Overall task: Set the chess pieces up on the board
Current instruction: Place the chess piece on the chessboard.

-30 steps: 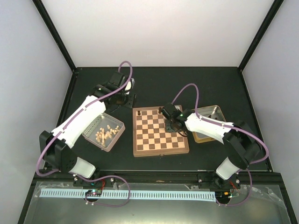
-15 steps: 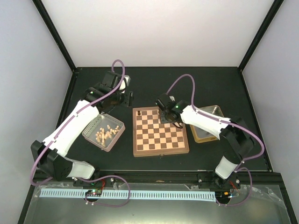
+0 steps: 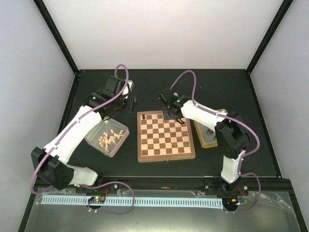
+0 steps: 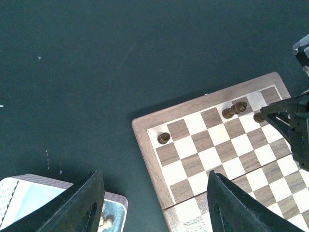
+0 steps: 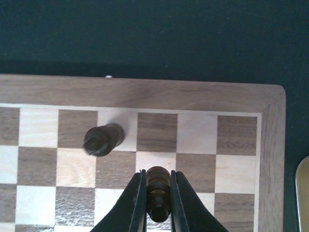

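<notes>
A dark chess piece stands tall, round top up, near the far edge of the board, right of the middle. The right claw is clenched on its sides. A second dark piece stands just to its left. A third dark piece sits in the far left corner square. The left claw hangs released above that corner and the counter.
</notes>
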Robot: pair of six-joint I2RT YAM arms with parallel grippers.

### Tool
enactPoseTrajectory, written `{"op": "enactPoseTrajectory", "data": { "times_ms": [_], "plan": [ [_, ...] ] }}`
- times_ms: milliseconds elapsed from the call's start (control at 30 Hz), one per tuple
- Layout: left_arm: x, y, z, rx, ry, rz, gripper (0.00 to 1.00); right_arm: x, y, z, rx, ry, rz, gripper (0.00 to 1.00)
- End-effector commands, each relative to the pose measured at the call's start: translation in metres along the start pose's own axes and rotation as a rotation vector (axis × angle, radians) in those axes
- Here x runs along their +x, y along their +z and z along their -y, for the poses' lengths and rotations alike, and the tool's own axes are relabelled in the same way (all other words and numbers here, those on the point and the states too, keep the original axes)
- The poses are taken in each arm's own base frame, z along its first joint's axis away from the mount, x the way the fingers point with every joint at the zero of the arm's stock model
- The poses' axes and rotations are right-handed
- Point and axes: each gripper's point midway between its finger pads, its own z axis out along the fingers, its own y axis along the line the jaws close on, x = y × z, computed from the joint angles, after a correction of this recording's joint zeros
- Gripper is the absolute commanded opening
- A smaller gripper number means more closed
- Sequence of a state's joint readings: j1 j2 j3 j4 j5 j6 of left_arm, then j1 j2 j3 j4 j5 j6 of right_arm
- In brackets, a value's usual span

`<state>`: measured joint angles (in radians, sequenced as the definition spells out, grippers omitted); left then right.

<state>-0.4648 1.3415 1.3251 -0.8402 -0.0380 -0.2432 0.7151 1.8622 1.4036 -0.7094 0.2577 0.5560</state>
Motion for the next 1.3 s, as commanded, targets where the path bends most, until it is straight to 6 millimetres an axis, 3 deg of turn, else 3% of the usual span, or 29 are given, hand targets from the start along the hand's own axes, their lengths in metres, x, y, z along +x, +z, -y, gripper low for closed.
{"op": "enactPoseTrajectory", "data": {
  "times_ms": [0,233,767,1067,1267],
  "plan": [
    [-0.007,-0.001,-0.002,-0.001,0.011,0.030,0.61,-0.015,0.005,0.003,-0.021,0.024,0.009,0.06],
    [-0.005,0.003,-0.001,0.004,0.011,0.020,0.60,-0.020,0.020,0.003,-0.059,0.049,-0.019,0.06],
    [-0.005,0.003,-0.002,0.008,0.005,0.020,0.61,-0.024,0.032,0.001,-0.083,0.066,-0.035,0.09],
    [-0.003,0.004,-0.002,0.008,0.003,0.013,0.61,-0.024,0.033,0.002,-0.068,0.061,-0.040,0.17],
    [-0.005,0.002,-0.002,0.007,0.000,0.024,0.61,-0.036,0.015,0.009,-0.053,0.070,0.003,0.24]
  ]
}}
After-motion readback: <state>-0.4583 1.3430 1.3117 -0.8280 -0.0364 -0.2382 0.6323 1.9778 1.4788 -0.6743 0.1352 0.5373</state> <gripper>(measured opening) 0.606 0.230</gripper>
